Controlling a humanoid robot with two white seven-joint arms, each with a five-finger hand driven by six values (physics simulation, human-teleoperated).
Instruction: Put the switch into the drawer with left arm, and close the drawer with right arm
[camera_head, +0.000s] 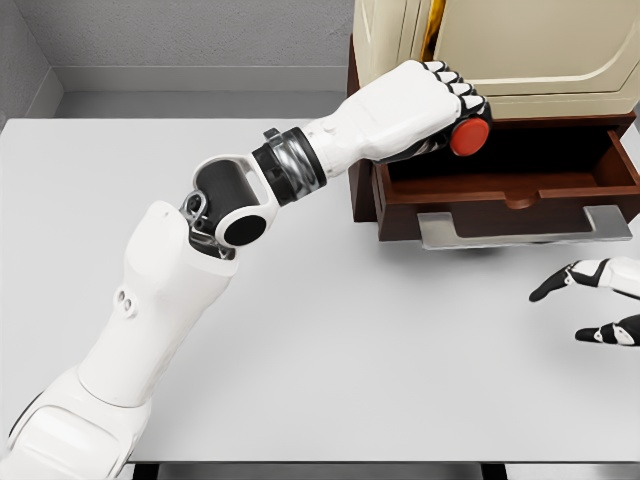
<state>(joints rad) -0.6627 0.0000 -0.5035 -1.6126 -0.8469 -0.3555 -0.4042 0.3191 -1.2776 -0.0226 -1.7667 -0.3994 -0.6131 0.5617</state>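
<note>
My left hand (452, 105) is curled around a red round switch (469, 137), of which only the red end shows below the fingers. It hovers over the left end of the open dark-brown drawer (520, 180), whose inside looks bare. The drawer has a grey flat handle (520, 228) at its front and sticks out of a brown cabinet (362, 150). At the right edge, my right hand (590, 305) rests low over the table with its fingers spread, holding nothing, a little in front of the drawer's right end.
A cream-coloured appliance (520, 45) sits on top of the cabinet. The grey table (350, 340) stretches wide to the left and front. A grey wall runs behind it.
</note>
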